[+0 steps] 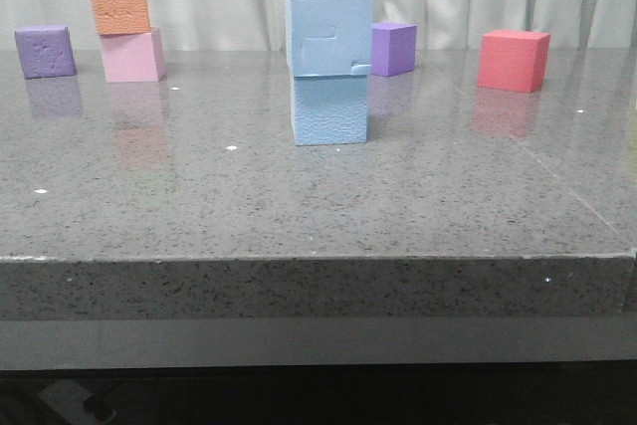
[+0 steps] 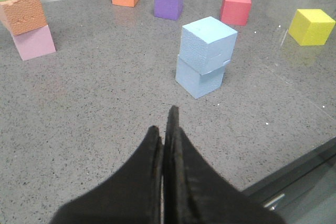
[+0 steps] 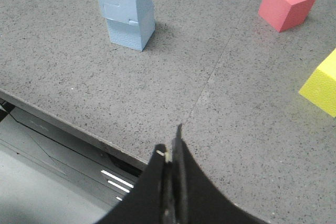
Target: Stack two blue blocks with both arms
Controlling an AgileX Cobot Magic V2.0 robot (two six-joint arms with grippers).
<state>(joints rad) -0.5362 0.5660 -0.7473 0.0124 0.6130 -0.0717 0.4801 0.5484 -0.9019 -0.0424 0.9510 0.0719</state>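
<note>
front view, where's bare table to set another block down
The near half of the table, in front of the blue stack, is bare. There are also gaps between that stack and the pink-orange-green tower, and toward the red cube. The back edge is crowded.

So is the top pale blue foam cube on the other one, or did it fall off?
On. The top blue cube sits upright on the bottom blue cube, slightly offset.

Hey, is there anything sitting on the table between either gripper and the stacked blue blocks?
Nothing visible. In each wrist view only bare table lies between the gripper and the stack: the left gripper and right gripper are both shut and apart from it. The upper blue block already sits on the lower blue block.
</note>
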